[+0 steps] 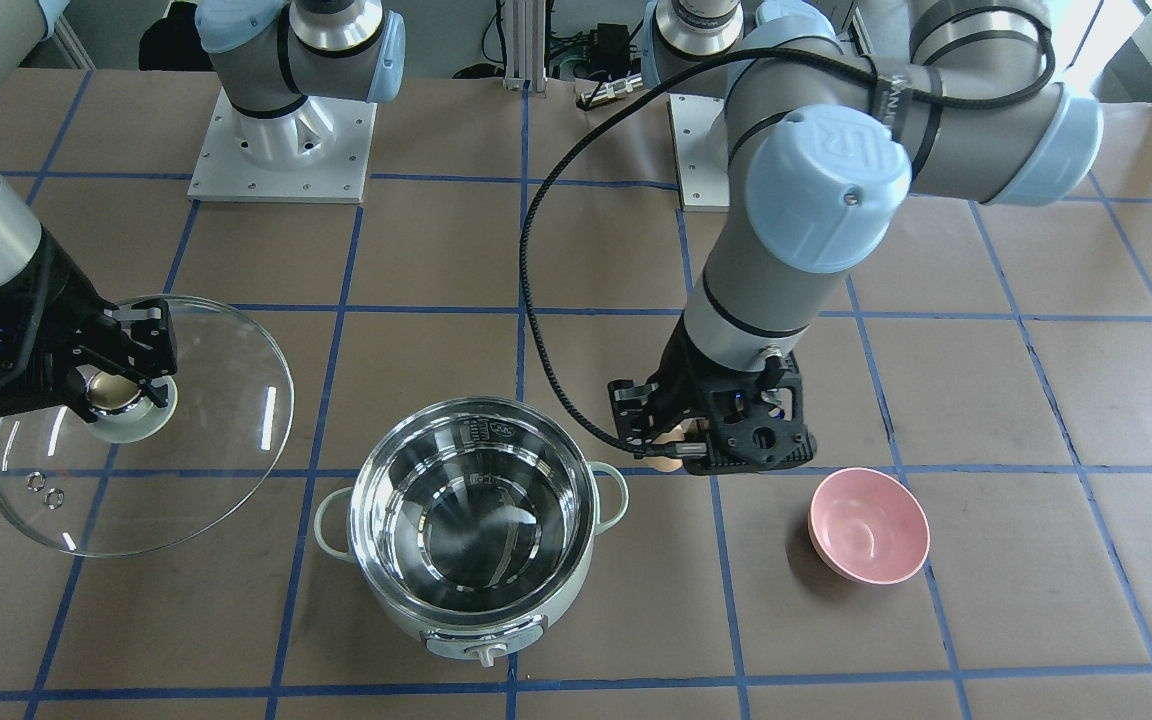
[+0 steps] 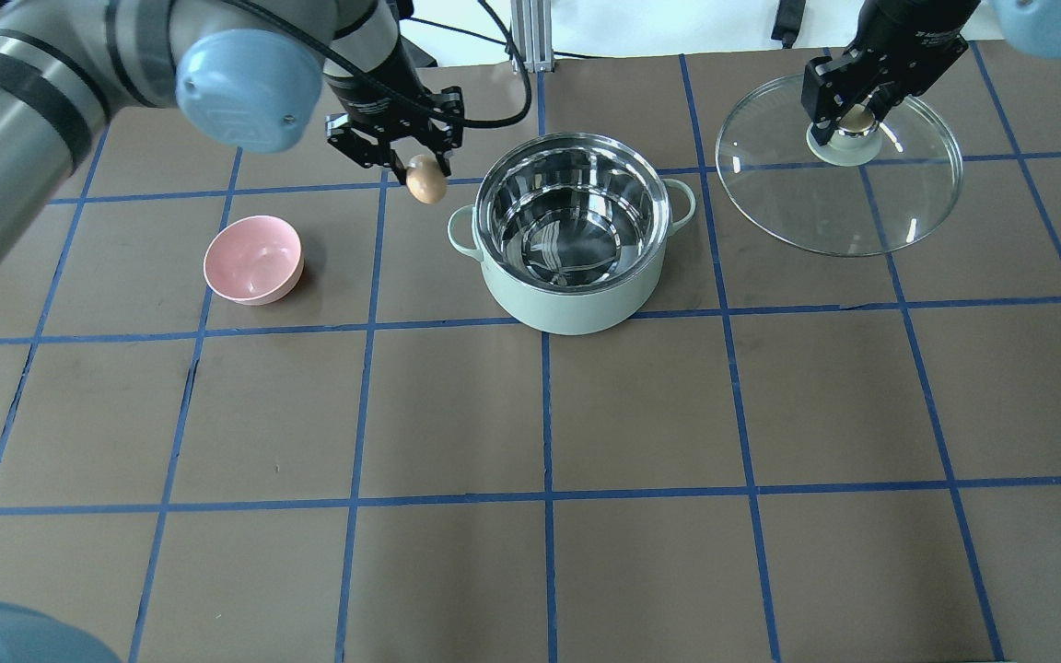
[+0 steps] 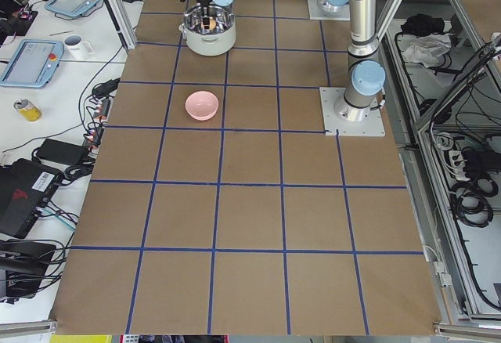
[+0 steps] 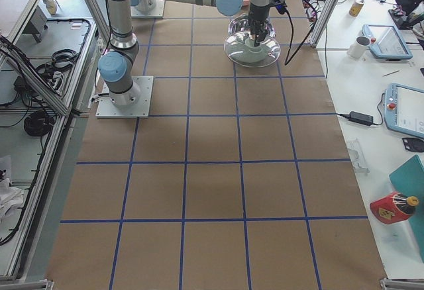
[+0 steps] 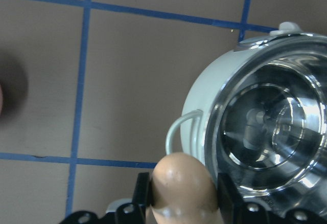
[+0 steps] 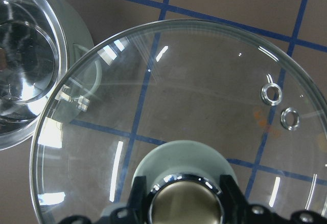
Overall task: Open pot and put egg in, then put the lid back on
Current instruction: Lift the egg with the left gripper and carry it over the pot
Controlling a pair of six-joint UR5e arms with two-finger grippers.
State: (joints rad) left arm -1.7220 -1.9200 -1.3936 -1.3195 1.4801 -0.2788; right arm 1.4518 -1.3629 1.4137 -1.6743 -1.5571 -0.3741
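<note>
from my console the left end effector point(image 2: 422, 168) is clamped on the small tan-brown oval egg point(image 2: 425, 180), one finger on each side. the egg's lower end hangs below the fingertips. in the left wrist view the egg point(image 5: 179, 183) fills the gap between the two black fingers point(image 5: 142, 196), and its shell looks smooth, matte and unbroken.

the egg is held in the air above the brown paper-covered surface point(image 2: 457, 414) with its blue tape grid. it sits just outside the round pale mint-green pot point(image 2: 567, 295), next to the pot's left loop handle point(image 2: 459, 230) and not over the opening. the pot stands upright and uncovered, and its shiny steel inside reflects the lights. i can see nothing in it but those reflections.

the right end effector point(image 2: 853, 124) is closed around the beige-gold knob point(image 2: 856, 118) of the large clear glass dome lid point(image 2: 862, 212). it holds the lid off to the pot's right, apart from the pot. the lid looks slightly tilted in the front-facing view, and i cannot tell whether its low edge touches the surface. two small vent rings point(image 6: 280, 105) show near its rim.

a small pink bowl point(image 2: 252, 260) sits upright on the surface, left of the egg and well apart from the pot.
</note>
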